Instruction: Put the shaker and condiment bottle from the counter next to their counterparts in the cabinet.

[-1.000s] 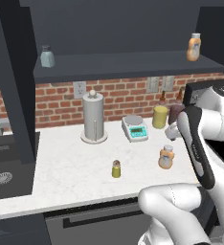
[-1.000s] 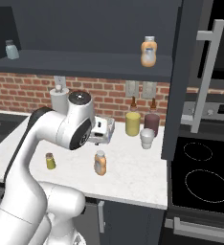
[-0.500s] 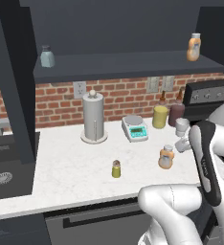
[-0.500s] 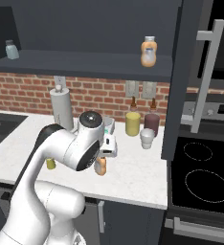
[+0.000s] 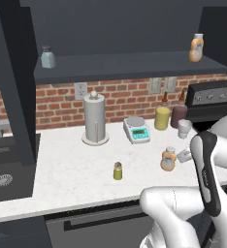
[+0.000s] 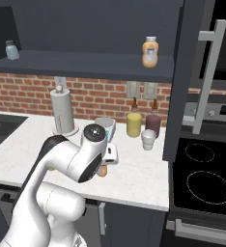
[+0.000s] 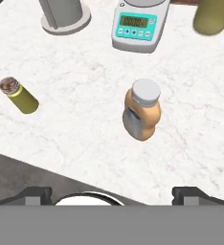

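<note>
Standing upright on the white marble-look desk [image 7: 85, 139], well left of the bottle and near the front edge, the small stubby yellow-olive shaker with a dark grey cap [image 7: 19, 95] looks light, rigid and smooth-sided; probably best pinched across the middle of its round body, below the cap, since so short a jar leaves little to catch. Further right, upright and apart from everything around it, the small orange condiment bottle with a white label and a grey cap [image 7: 142, 112] looks like light, stiff plastic, glossy and perhaps a little slippery, easily tipped if nudged; likely best gripped across the waisted body just under the cap, where the sides narrow. Hovering above and short of that bottle, the two-finger tool [image 7: 111, 194] hangs with its dark tips spread wide apart, holding nothing. Behind, from left to right: a grey paper-towel roll on a round stand [image 5: 95, 118], a small white kitchen scale with a teal face [image 7: 139, 24], a squat yellow jar [image 5: 161, 117], a dark maroon jar [image 5: 178, 116] and a small white cup [image 5: 184, 128] against the red brick wall [image 5: 62, 104]. Smooth, hard and level, the marble should let both things slide rather than grab. Overhead, the dark slate-grey cabinet shelf board [image 5: 130, 65] carries a pale blue-grey shaker with a grey cap [image 5: 48, 57] at the left and an orange bottle with a white label [image 5: 197, 47] at the right, with bare board beside each. Left of the desk, a dark sink [image 5: 6, 167]; right of it, a black cooktop with ring marks [image 6: 202, 181].
</note>
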